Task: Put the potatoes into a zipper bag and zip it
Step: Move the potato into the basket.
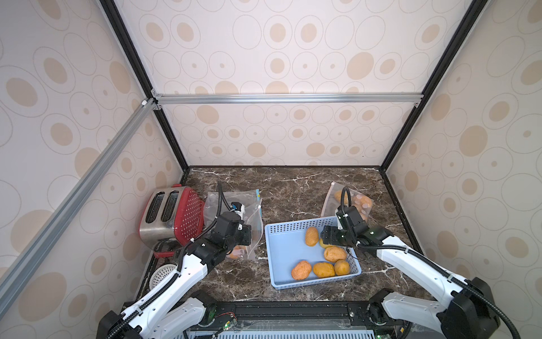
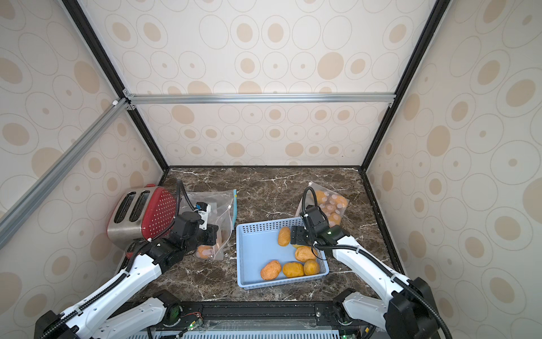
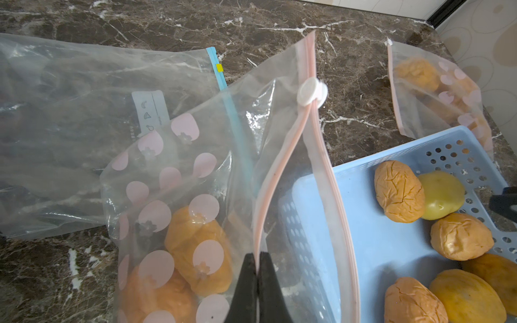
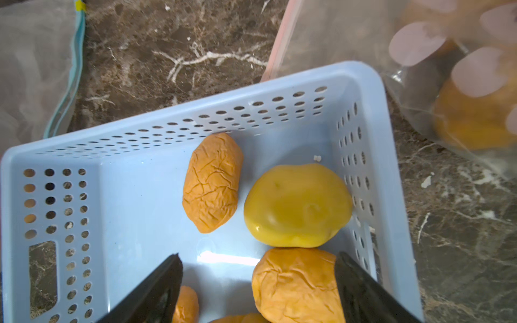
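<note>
Left hand [image 3: 256, 256] tight on filmy dotted bag [image 3: 167, 179], right hand [image 4: 257, 257] agape over wrinkly oval potatoes [image 4: 212, 181] (one smooth)

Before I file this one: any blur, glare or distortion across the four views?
Both top views: wide-angle, evenly lit, no glare. Left wrist: sharp, with white glints on the open dotted bag near its slider. Right wrist: the filled dotted bag is out of focus; a bright reflection lies on the basket floor beside the smooth yellow potato.

Table [image 1: 293, 190]: basket [image 1: 289, 226], zipper bags [image 1: 215, 204] (plus toaster [image 1: 173, 214])
</note>
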`<state>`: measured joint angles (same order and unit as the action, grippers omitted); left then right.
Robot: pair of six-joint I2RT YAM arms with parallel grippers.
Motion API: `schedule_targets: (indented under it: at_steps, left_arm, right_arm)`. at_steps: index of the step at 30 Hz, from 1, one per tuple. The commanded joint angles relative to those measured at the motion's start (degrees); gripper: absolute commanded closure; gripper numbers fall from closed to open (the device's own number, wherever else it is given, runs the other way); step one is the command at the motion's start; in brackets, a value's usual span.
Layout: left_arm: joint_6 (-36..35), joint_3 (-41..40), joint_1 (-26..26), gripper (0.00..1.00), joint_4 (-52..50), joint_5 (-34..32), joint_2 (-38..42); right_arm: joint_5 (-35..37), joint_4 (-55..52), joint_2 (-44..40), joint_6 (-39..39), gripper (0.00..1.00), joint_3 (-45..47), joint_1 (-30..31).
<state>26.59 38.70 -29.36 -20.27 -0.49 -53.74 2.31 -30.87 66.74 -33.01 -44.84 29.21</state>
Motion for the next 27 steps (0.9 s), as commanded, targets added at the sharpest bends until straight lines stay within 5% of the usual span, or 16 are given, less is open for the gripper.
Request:
schedule_targets:
  at_steps: [1,18,27]
  left_arm:
    - [0.3,0.2,0.4,1.00,-1.0,-0.8,0.5]
    - [0.2,-0.1,1.0,1.00,-0.6,0.3,-0.2]
    - [0.0,0.0,1.2,1.00,-0.7,0.6,-0.9]
  right_arm:
    - [-0.6,-4.6,3.0,-3.5,0.14,-2.1,-0.5]
    - [4.5,-0.5,16.7,-5.0,0.08,-6.4,-1.9]
    - [-2.8,0.8,24.1,-2.8,0.13,-11.3,-1.6]
